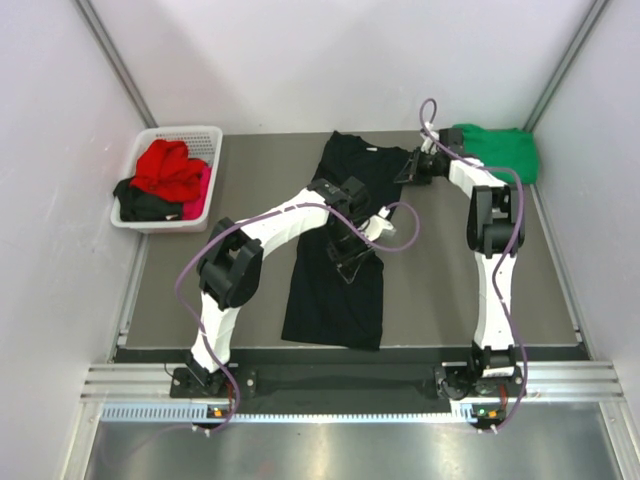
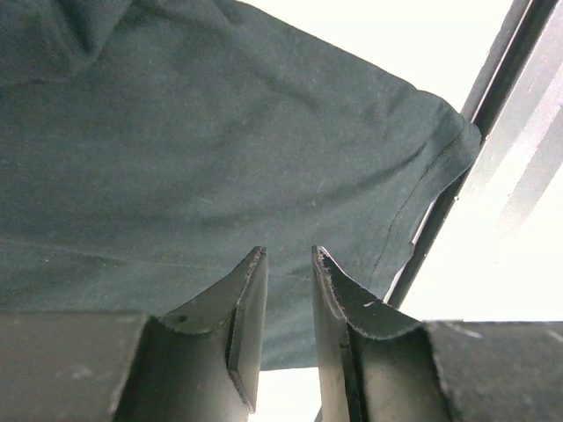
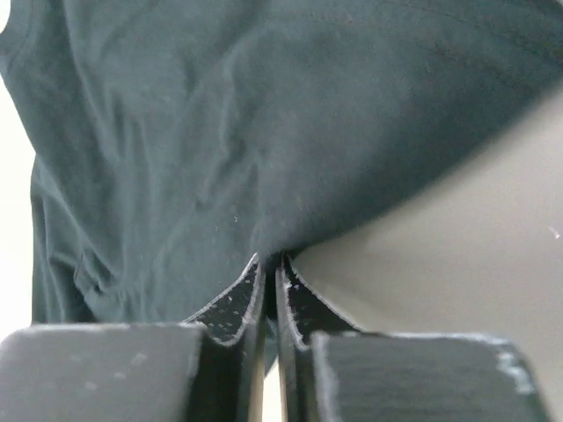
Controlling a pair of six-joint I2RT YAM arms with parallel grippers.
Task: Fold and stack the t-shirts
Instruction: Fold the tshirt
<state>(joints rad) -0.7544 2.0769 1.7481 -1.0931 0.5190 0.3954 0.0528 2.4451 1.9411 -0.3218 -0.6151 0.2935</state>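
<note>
Right pincer (image 3: pixel 271 262): jaws pinched together on the sleeve edge of the black t-shirt (image 1: pixel 335 290), probably to straighten it | shirt spreads flat beyond its tips | left pincer (image 2: pixel 288 255): jaws parted, holding nothing, above the same shirt.

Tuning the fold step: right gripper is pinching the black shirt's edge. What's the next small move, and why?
Probably open the right gripper slightly and let go of the pinched edge of the black t-shirt. Its jaws are shut on the cloth's edge, the shirt lies spread flat, and the left gripper stands open over the shirt's middle, gripping nothing.
</note>
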